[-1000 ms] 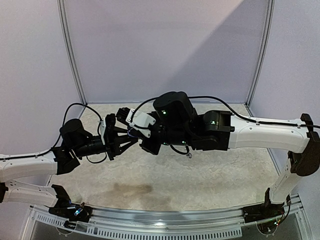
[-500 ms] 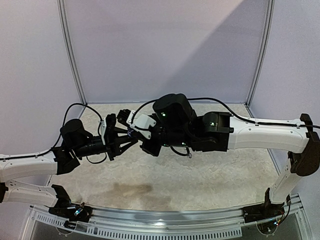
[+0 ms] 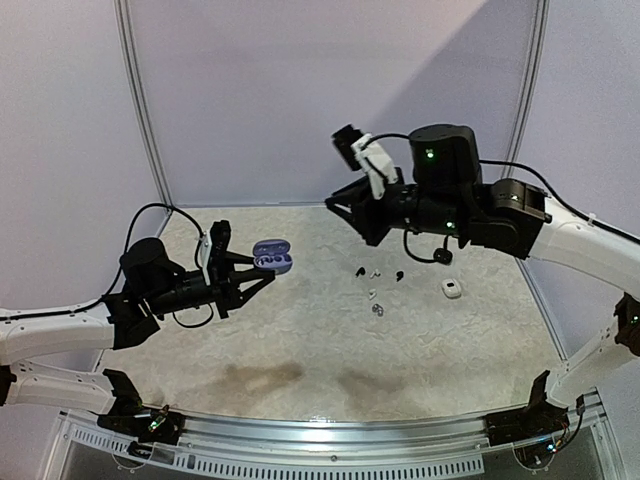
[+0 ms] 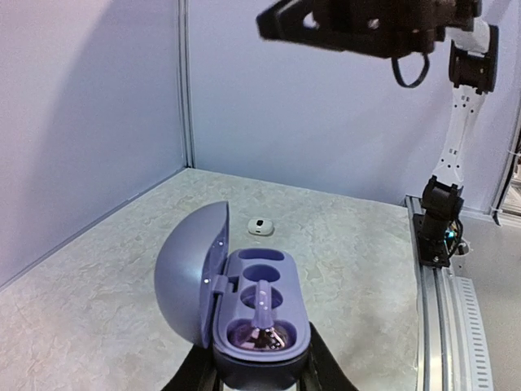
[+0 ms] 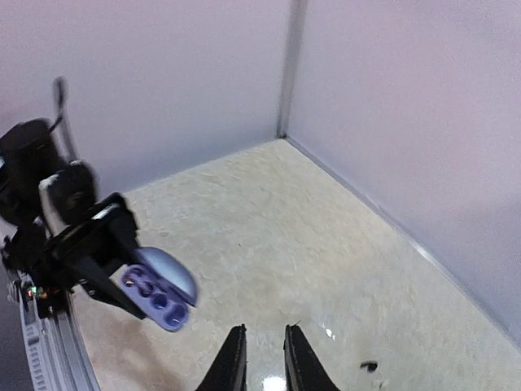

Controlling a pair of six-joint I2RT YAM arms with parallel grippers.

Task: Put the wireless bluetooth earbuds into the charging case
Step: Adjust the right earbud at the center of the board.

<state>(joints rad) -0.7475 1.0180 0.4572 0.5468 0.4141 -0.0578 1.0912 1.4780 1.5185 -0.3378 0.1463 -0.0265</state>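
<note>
- While the left tool [image 3: 263, 270] is clamping the open purple case [image 4: 260, 314] up off the surface [image 3: 320, 340], the right tool [image 5: 262, 362] is hanging high, slightly parted and gripping nothing.
- Loose buds [image 3: 360, 271] are lying on the surface below the right tool, nearer that arm and right of the case.
- Something stem-like is showing inside the case; I am not making out whether it is a seated bud.
- Wrist views are cutting the buds off almost entirely.

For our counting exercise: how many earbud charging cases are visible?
2: an open lilac pebble-shaped case in the left gripper, and a small white case on the beige table, right side. Others may be hidden.
</note>
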